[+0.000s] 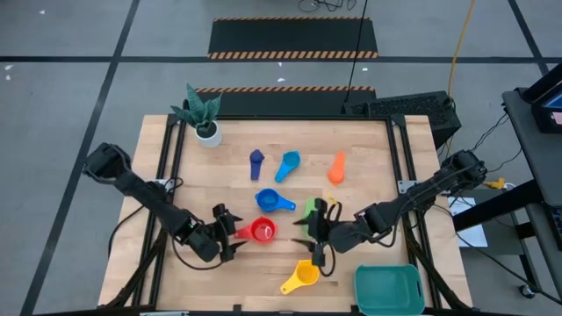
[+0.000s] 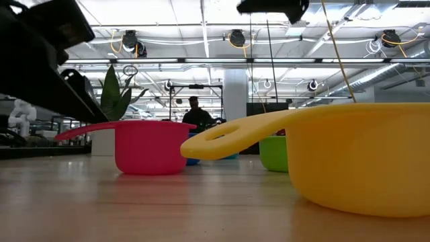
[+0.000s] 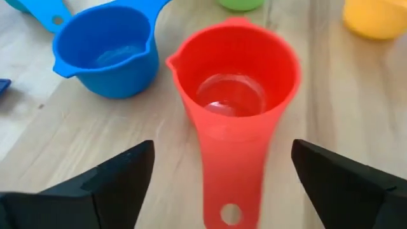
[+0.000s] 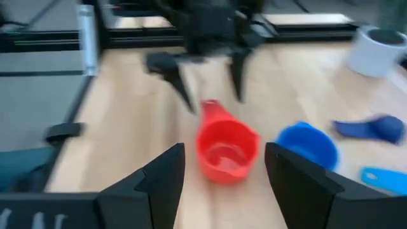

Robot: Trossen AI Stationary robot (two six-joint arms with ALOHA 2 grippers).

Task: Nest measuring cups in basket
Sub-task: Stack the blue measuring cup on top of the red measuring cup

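The red measuring cup stands upright on the wooden table, its handle pointing at my left gripper. That gripper is open, one finger on each side of the handle and clear of it. My right gripper hovers open and holds nothing, just right of the red cup and over the green cup. The yellow cup sits near the front edge. The blue cup, light blue cup, navy cup and orange cup lie farther back. The teal basket is at the front right.
A white plant pot stands at the table's far left corner. In the low view the yellow cup fills the right foreground, with the red cup to its left. A person stands in the room behind the table.
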